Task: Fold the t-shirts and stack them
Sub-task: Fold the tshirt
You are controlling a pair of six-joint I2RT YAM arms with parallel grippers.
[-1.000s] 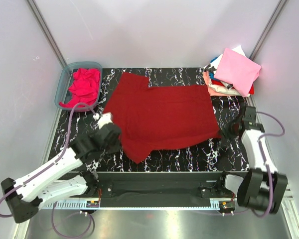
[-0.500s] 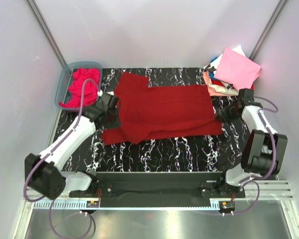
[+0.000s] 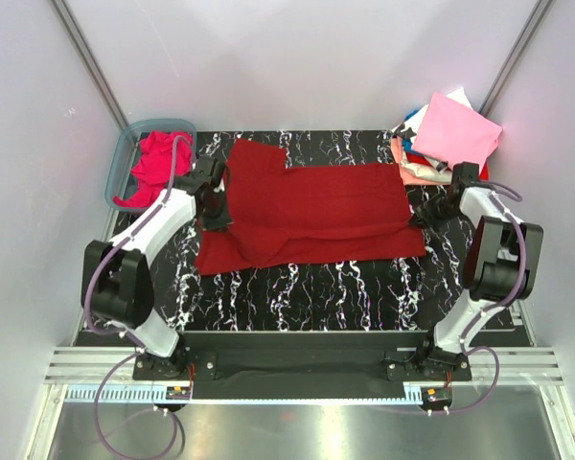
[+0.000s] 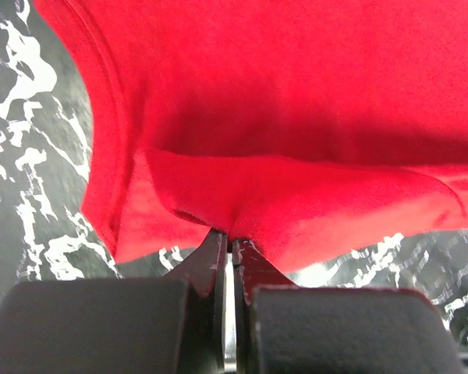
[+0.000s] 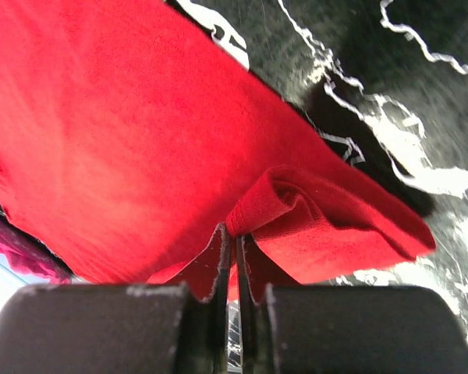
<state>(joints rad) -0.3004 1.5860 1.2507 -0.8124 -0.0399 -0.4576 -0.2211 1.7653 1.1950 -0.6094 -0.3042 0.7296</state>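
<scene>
On the black tabletop with white marble veining (image 3: 345, 287), a dark crimson red cloth t-shirt (image 3: 316, 216) lies spread across the middle. Its near part is doubled over into a long band running left to right, and one short sleeve points toward the far edge at the left.

The left gripper (image 3: 217, 216) sits at the shirt's left edge. In the left wrist view its jaws are pressed together on a pinch of the doubled red cloth (image 4: 296, 117), and the hem seam curves away on the left.

The right gripper (image 3: 420, 218) sits at the shirt's right edge, by its near right corner. In the right wrist view its jaws clamp a rolled fold of the hem, and the ribbed edge of the cloth bulges out just beside the fingertips.

At the far left stands a translucent blue-grey plastic tub (image 3: 125, 153), holding a crumpled bright magenta-pink cloth t-shirt (image 3: 158, 165). In the far right corner rests a stack of folded cloth t-shirts (image 3: 457, 134). A pale pink square lies on top, tilted, with salmon, white, blue and red edges showing beneath it.
</scene>
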